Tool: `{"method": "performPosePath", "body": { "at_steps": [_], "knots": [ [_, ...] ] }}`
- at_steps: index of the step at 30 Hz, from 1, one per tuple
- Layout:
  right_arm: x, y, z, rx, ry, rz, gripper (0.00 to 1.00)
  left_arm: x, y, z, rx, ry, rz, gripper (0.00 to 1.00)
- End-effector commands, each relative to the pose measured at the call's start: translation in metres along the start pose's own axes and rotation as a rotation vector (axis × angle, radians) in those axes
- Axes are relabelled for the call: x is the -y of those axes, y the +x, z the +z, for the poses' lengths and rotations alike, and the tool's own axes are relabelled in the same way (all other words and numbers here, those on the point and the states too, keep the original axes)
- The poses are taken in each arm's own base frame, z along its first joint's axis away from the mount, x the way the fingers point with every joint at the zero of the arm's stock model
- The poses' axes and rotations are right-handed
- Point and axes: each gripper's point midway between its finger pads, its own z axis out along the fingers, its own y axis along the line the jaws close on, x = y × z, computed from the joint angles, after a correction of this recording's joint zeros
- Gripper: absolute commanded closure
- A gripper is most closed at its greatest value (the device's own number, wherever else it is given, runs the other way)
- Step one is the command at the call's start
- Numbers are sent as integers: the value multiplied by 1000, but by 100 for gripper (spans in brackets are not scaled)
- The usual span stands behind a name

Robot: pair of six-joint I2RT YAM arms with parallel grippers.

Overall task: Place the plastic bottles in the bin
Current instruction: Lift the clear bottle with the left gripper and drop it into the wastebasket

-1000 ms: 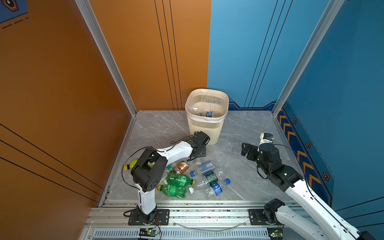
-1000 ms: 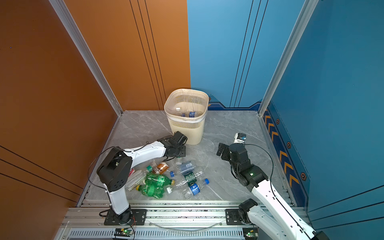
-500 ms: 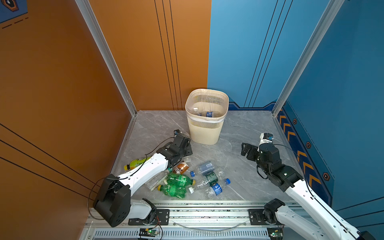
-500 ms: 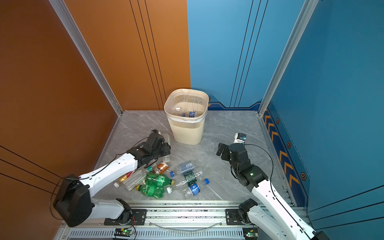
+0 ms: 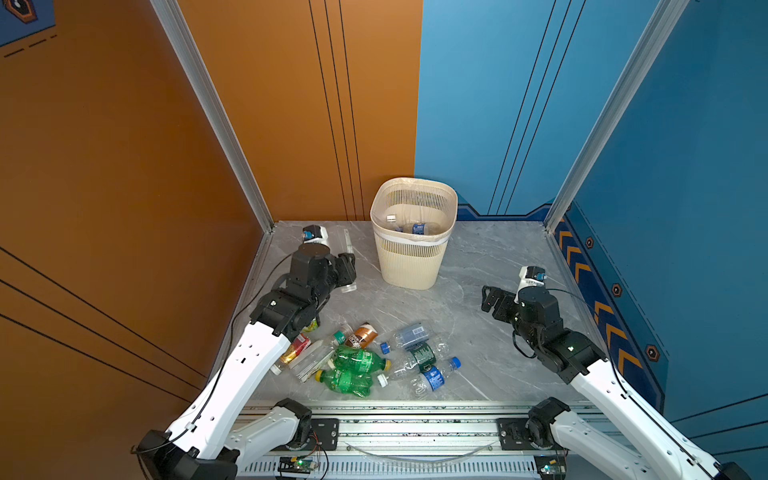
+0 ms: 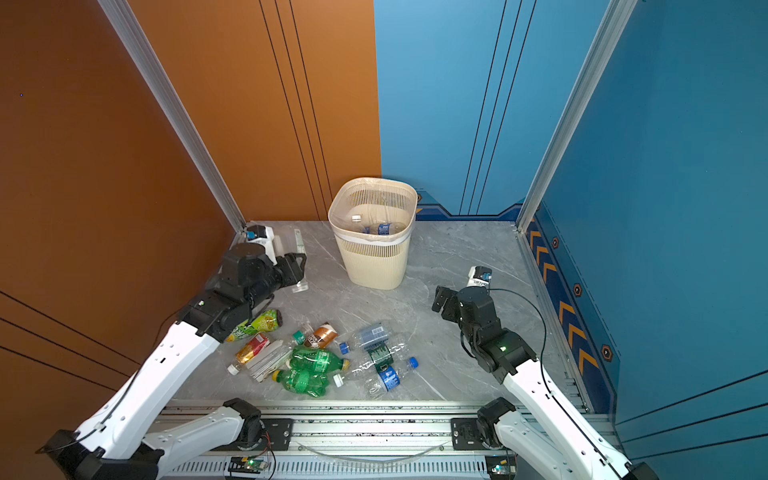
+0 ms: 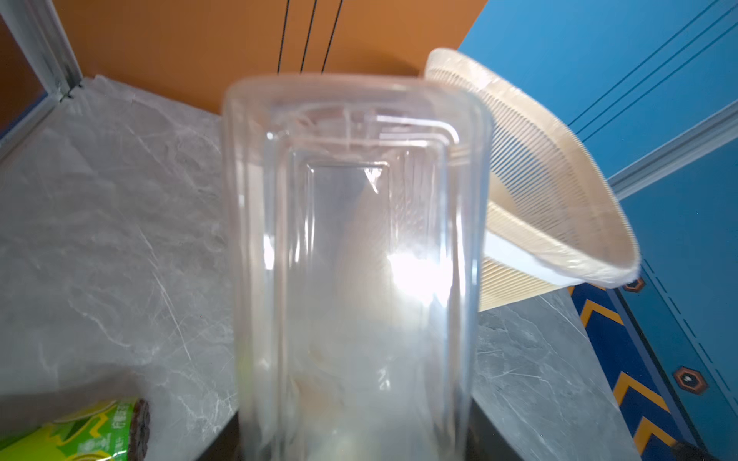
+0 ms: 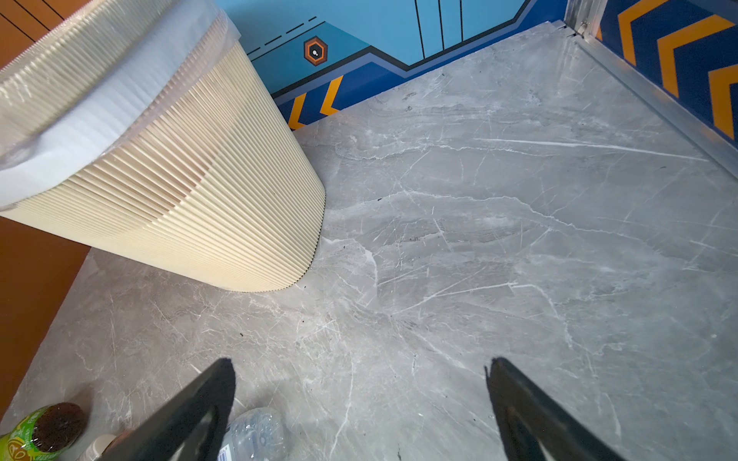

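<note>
1. While the left hand hangs at about 10 o'clock over the grey marbled desk, it is clenched on a clear plastic container. The container is squarish and see-through, and it stands nearly upright in the grip.
2. From the left wrist, that container fills the middle of the view. Its lower end hangs well above the desk.
3. Over at 3 o'clock, the right hand is spread wide with nothing in it. Its two dark fingers hover well apart above bare stone.
4. At 12 o'clock the bin stands upright, cream and slatted, with a thin liner folded over its rim. Its wall is at 3 o'clock from the held container, near but apart. A blue-labelled bottle and a white cap lie inside.
5. Down at 6 o'clock the plastic bottles lie in a loose heap. Two green bottles lie side by side, with an orange-labelled bottle just behind them. Crumpled clear bottles with blue caps are at their 3 o'clock.
6. Under the left forearm a yellow-green labelled bottle lies on its side, and a red-labelled bottle is beside it at the heap's 9 o'clock edge.
</note>
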Motion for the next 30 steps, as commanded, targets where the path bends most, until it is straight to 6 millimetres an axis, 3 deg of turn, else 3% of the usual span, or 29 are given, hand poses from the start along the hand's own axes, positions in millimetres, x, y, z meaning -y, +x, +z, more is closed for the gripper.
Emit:
{"method": "performPosePath", "body": {
  "at_steps": [1,9,14,22,27,30],
  "knots": [
    [-1,-2,-1,9,-10,25,0,27,-31,-8,21,72,124,46],
    [-1,-1,0,4,-13,32,0,96,-84,26,63,202,255,46],
    [-2,0,0,0,-16,34,0,123,-96,65,52,246,291,45],
    [-4,0,-2,-7,-29,40,0,131,-97,127,6,253,278,45],
    [-4,0,-2,-5,-30,41,0,129,-94,156,-22,244,267,43],
    [-3,1,-2,-8,-28,43,0,124,-91,166,-40,229,259,35]
  ]
}}
